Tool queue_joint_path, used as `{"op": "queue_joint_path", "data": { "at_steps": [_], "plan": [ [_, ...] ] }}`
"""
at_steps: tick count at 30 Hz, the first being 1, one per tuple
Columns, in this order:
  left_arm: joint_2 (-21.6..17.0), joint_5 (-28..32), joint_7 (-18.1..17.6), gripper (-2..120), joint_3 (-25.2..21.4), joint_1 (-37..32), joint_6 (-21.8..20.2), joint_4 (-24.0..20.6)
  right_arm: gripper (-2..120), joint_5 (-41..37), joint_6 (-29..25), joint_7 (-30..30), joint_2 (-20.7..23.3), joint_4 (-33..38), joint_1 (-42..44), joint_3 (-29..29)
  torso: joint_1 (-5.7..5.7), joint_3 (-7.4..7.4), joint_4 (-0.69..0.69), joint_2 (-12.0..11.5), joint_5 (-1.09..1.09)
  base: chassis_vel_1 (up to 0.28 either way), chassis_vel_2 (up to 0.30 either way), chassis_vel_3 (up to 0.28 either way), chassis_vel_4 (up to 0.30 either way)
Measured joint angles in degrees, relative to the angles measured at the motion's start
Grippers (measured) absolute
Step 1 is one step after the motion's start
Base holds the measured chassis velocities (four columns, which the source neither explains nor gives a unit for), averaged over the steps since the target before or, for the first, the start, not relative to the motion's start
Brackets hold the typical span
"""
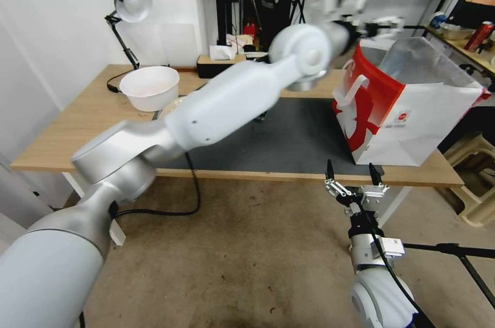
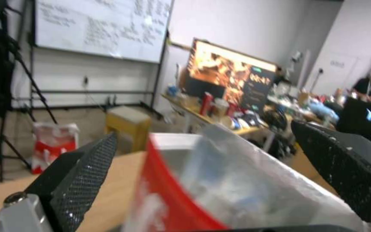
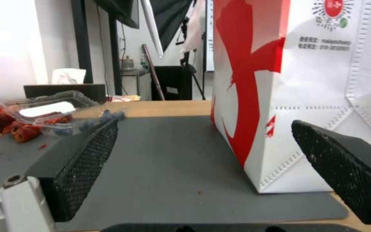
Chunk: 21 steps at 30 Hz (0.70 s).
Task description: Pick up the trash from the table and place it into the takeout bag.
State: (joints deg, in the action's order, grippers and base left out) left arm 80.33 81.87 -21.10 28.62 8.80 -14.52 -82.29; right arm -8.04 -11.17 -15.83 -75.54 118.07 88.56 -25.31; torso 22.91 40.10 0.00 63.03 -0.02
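Observation:
The takeout bag (image 1: pixel 412 111), white with red side panels and foil lining, stands open on the right end of the table (image 1: pixel 77 132). My left arm reaches across the table, and my left gripper (image 1: pixel 384 23) hovers over the bag's far rim. In the left wrist view this gripper (image 2: pixel 203 132) is open and holds nothing, with the bag's mouth (image 2: pixel 220 180) just below. My right gripper (image 1: pixel 353 176) is open and low, in front of the table edge beside the bag (image 3: pixel 306 83). Trash on the table: a pale bowl (image 1: pixel 149 88) and a clear plastic tray (image 3: pixel 48 111) with red leftovers (image 3: pixel 5 127).
The bag stands on a dark grey mat (image 1: pixel 299 137). A desk lamp (image 1: pixel 129 3) and a tissue box (image 1: pixel 223 52) stand at the table's back. A black cable (image 1: pixel 170 209) hangs from my left arm. A stool (image 1: pixel 474 163) and a tripod leg (image 1: pixel 454 250) are at the right.

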Motion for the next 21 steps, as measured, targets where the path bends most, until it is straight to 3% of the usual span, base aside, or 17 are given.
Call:
{"op": "queue_joint_path", "data": {
  "at_steps": [5,7,17,19,21],
  "plan": [
    [-3.85,-3.28,0.62,100,-1.60,-3.61,1.44,-3.73,100,0.27,0.08,-0.01,-0.14,0.03,0.05,0.07,0.00,0.00,0.01,0.00,0.00,0.000,0.000,0.000,0.000],
    [-6.83,-7.62,1.46,100,-2.50,-6.81,2.69,-6.61,100,0.48,0.11,-0.01,-0.19,0.03,0.09,0.22,0.00,0.01,0.01,0.00,0.01,0.000,0.000,0.000,0.000],
    [-13.10,-15.26,4.66,100,-5.36,-13.68,5.95,-10.04,100,0.90,0.12,-0.03,-0.30,-0.18,0.10,0.73,0.01,0.01,-0.01,0.00,0.02,0.000,0.000,0.000,0.000],
    [-16.16,-17.65,6.41,100,-8.45,-17.48,6.78,-11.65,100,1.06,0.11,-0.04,-0.29,-0.33,0.19,0.82,0.00,0.01,0.00,0.00,0.01,0.000,0.000,0.000,0.000],
    [-16.82,-18.22,6.73,100,-9.28,-18.28,6.88,-11.97,100,1.10,0.11,-0.05,-0.29,-0.34,0.20,0.86,0.00,0.01,0.00,-0.01,0.00,0.000,0.000,0.000,0.000]
  ]
}}
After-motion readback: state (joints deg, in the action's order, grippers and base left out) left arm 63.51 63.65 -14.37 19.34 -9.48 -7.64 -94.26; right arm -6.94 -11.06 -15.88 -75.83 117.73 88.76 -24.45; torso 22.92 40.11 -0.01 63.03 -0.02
